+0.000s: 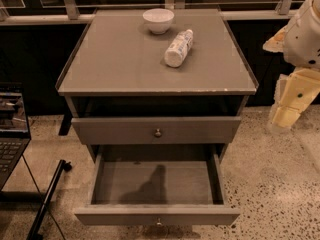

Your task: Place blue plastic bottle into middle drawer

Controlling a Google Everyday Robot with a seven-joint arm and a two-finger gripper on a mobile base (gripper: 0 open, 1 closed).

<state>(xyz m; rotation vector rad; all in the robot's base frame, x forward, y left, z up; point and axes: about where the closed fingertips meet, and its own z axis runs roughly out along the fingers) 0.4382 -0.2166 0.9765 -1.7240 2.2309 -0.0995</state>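
The blue plastic bottle (179, 47) lies sideways beside the white bowl (158, 20): likely light, slick, squashable; grasp across its label. The end effector (287, 111) hangs well right of the bowl, state indiscernible.

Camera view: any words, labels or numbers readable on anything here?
None can be read.
Bottle label: has print, too blurred to read.
Laptop, left edge: screen and keys too small to read.
Cabinet, bowl: no markings seen.
Pincer, right of the cabinet at drawer height: no text seen.
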